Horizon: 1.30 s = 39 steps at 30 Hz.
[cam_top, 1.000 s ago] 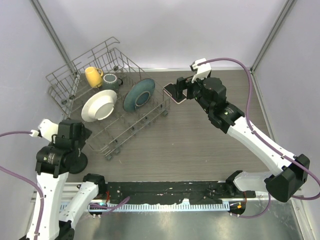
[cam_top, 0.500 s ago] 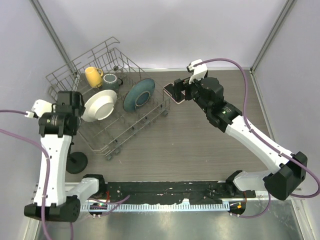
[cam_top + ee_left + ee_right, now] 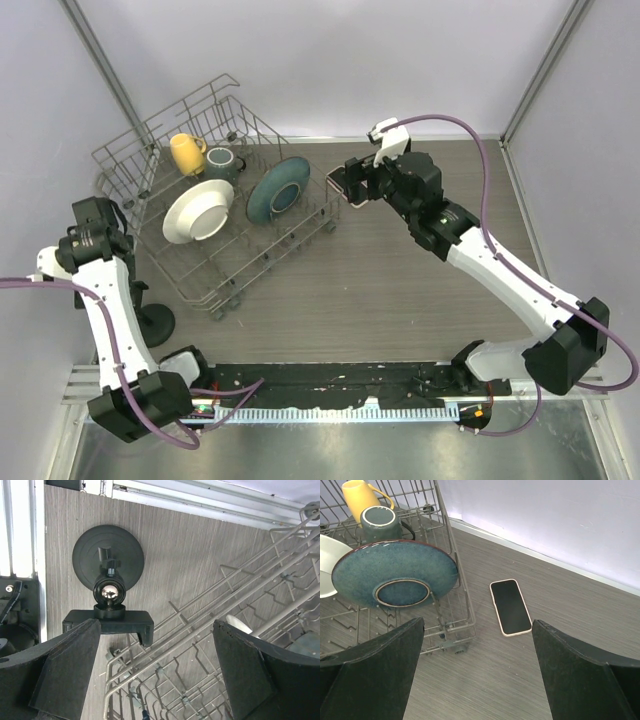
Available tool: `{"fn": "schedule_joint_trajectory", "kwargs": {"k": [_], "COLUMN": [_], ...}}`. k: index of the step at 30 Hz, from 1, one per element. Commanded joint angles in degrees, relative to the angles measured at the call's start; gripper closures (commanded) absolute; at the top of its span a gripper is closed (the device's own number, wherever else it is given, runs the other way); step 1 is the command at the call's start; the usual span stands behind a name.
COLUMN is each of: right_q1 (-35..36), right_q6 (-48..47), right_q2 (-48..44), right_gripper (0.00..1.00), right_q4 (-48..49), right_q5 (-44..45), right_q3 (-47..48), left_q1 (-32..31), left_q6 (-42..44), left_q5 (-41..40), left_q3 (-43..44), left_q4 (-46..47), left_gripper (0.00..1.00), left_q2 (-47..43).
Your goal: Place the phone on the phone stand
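The phone [image 3: 510, 607] lies flat on the table, screen up, just right of the dish rack; in the top view only its edge [image 3: 341, 186] shows beside my right gripper [image 3: 362, 182]. My right gripper [image 3: 477, 672] hangs above and just short of it, wide open and empty. The phone stand [image 3: 108, 556] has a black disc base, a post and a clamp head [image 3: 107, 622]. It stands at the near left of the table [image 3: 153, 325]. My left gripper [image 3: 155, 675] is wide open and empty, high above the stand and the rack's corner [image 3: 98, 222].
A grey wire dish rack [image 3: 225, 120] fills the far left. It holds a yellow mug [image 3: 186, 152], a dark mug [image 3: 222, 163], a teal plate [image 3: 278, 188] and a white bowl [image 3: 197, 211]. Its near corner [image 3: 165, 645] lies close beside the stand's clamp head.
My left arm has come down a little and swung back to the left, wrist still high. My right gripper has edged left and farther over the phone.
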Motion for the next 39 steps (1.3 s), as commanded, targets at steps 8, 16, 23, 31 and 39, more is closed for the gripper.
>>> {"fn": "schedule_joint_trajectory", "kwargs": {"k": [8,16,23,31,39], "right_q1": [0.23,0.23,0.31,0.23,0.23], "right_q6": [0.77,0.86,0.77,0.51,0.33], "right_q2": [2.38,3.00,3.44,3.09,3.26], "right_gripper": [0.06,0.06,0.06,0.06,0.06], "right_q4": [-0.65,-1.00,-1.09,-1.09,-0.83], "right_q5": [-2.26,-2.52,-2.44,-2.17,-2.09], "right_q3": [5.37,5.81,5.90,5.63,5.55], "left_q1": [4.56,4.56,4.65,6.49,9.21], "left_q6": [-2.74,-0.46,1.30,2.53,2.62], "left_q5": [2.38,-7.29,-7.73,-5.10,1.32], "left_q3": [-0.35,1.06,-3.16,-5.88,-12.56], "left_q4": [-17.58,-17.50,-16.53,-12.84,-7.13], "left_gripper": [0.10,0.07,0.06,0.15,0.36], "left_q2": [3.50,-2.55,-1.69,1.74,-0.54]}}
